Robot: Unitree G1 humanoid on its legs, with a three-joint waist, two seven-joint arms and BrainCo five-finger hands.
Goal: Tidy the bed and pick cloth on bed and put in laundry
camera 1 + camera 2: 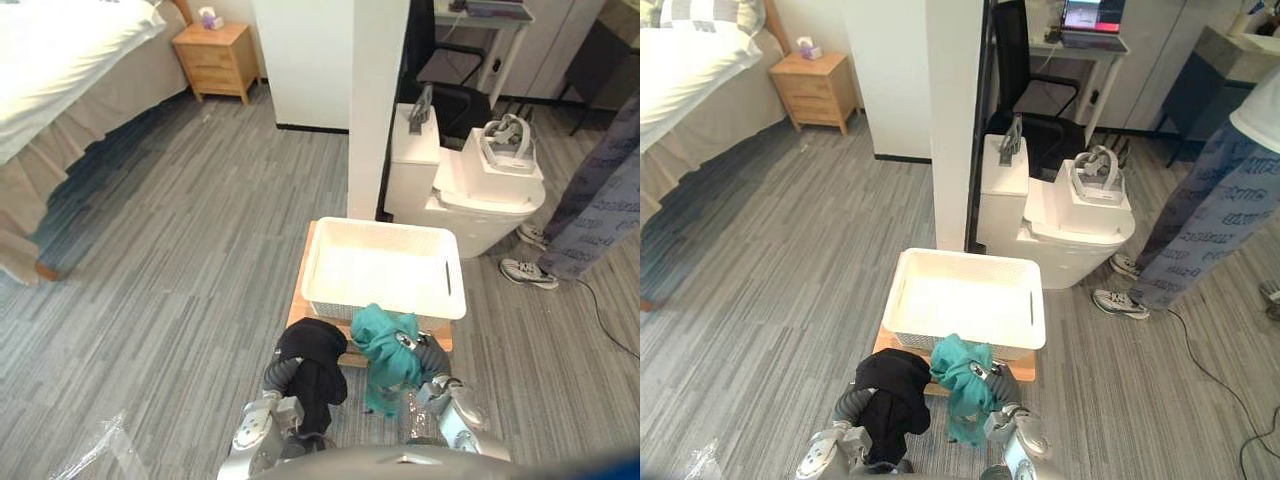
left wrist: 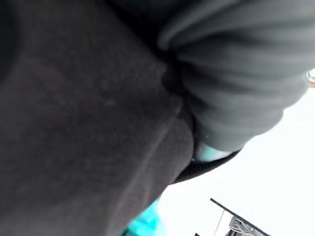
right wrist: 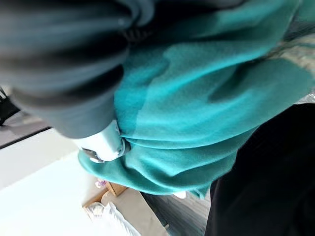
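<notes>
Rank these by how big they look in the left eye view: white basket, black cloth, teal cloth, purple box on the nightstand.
1. white basket, clearly largest.
2. black cloth and teal cloth: about alike, so not ranked. Both hang nearest the camera.
3. purple box, smallest by far, and also farthest away.

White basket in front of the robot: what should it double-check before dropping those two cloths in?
1. The white laundry basket is open and empty: ok.
2. The black cloth is draped over the left hand: ok.
3. The teal cloth is draped over the right hand: ok.
4. Fingers' hold on the cloths: teal ok, the right hand is closed on it; black cannot tell, cloth hides the left fingers.
5. Cloths over the basket's opening: not ok, both hang on the near side of its rim.
6. The person is clear of the basket: ok, standing apart on the robot's right.
</notes>
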